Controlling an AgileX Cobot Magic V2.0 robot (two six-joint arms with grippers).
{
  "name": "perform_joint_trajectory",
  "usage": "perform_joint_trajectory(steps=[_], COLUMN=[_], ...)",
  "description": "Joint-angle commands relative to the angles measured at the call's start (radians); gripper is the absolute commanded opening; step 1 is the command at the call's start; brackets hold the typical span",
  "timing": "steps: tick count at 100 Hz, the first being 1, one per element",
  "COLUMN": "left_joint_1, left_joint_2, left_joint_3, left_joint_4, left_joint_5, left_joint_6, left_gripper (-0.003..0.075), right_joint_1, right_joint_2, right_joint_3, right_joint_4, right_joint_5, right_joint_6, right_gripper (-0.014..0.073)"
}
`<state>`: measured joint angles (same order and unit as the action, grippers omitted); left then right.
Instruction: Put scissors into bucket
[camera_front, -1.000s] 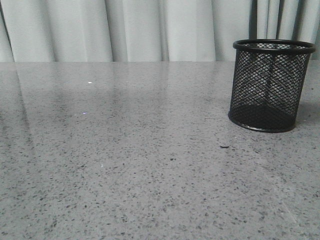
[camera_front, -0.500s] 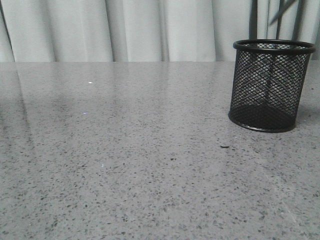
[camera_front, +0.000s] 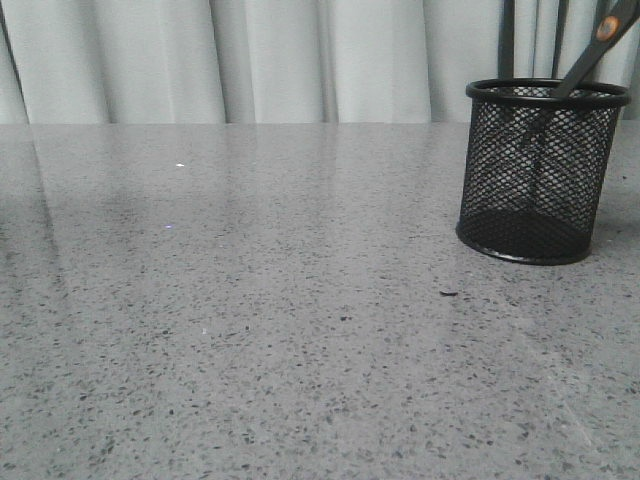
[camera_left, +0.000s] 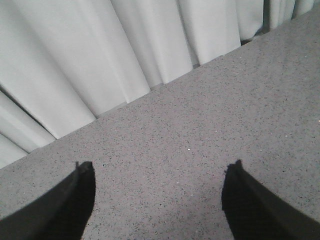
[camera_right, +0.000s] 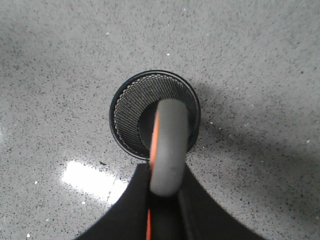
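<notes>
Since a second ago the scissors (camera_front: 585, 62) have dipped into the bucket (camera_front: 540, 170) at right, clamped in the right gripper (camera_right: 162, 192); left gripper (camera_left: 159, 200) apart, idle. Next: lower, release.

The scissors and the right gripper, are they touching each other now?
Touching. In the right wrist view the right gripper has its fingers closed against the grey handle of the scissors, with no gap, above the bucket.

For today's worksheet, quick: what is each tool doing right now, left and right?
Left tool: open, holding nothing, above the table.
Right tool: closed on the scissors, above the bucket.
</notes>
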<state>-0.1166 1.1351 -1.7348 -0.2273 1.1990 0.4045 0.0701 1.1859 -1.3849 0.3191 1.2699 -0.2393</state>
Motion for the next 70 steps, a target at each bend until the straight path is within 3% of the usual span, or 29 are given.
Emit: perform_joint_trajectory(steps=[1,30,54,70], left_joint_1=[0.001,0.001,0.001,0.001], left_joint_2=[-0.014,-0.014,-0.014,-0.014], left_joint_3=[-0.029,-0.029,-0.029,-0.029], left_joint_4=[-0.024,-0.024,-0.024,-0.017], left_joint_5=[-0.075,-0.076,-0.082,-0.082], left_joint_6=[-0.01,-0.01,-0.01,-0.01], left_gripper=[0.0492,0.0492,0.0492,0.0492], right_joint_1=[0.003,0.003,0.003,0.003], right_joint_2=[0.017,0.093,0.098,0.082], right_joint_3=[-0.031,-0.031,-0.036,-0.09], right_joint_4=[0.008,0.01,-0.005,-0.065], right_joint_5=[-0.026,-0.034,-0.053,-0.053], right_joint_6=[-0.002,-0.013,-0.027,-0.027], right_gripper=[-0.0049,-0.0021,0.0356,0.0375])
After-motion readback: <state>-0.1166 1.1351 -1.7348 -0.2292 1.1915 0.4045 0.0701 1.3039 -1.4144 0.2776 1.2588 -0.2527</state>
